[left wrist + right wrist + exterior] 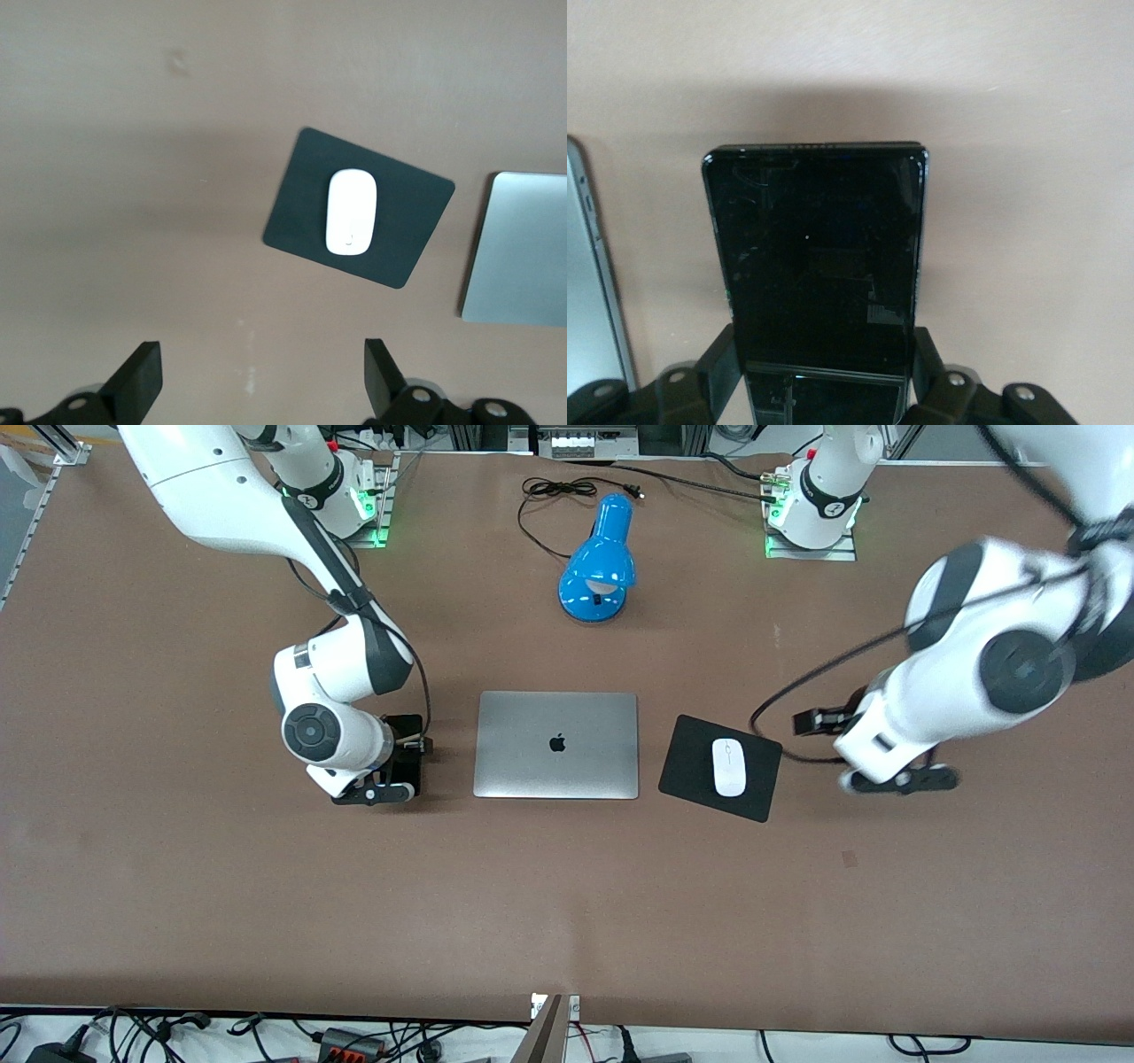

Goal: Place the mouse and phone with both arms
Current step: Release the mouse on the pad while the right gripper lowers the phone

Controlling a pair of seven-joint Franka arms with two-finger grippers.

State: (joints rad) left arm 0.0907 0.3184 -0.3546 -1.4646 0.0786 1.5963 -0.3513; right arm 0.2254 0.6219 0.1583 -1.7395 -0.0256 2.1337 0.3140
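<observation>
Nearest the front camera among the things on the brown table is the black mouse pad, lying at a slant beside the closed silver laptop toward the left arm's end. The mouse rests on the pad, roughly at its middle, free of any gripper; the left wrist view shows the mouse lying flat on the pad with an edge of the laptop alongside. The left gripper hangs over bare table just beside the pad, toward the left arm's end, and in its wrist view the left gripper has its fingers spread wide with nothing between them. At about the same depth, just beside the laptop toward the right arm's end, the right gripper is low over the table, with the phone showing as a black shape under the wrist. The right wrist view shows the right gripper with its fingers set against the two long edges of the phone, screen up, next to the laptop's edge; the phone is lifted clear of the table. Farther from the camera, between the two arm bases, stands a blue desk lamp with its black cord trailing loose.
</observation>
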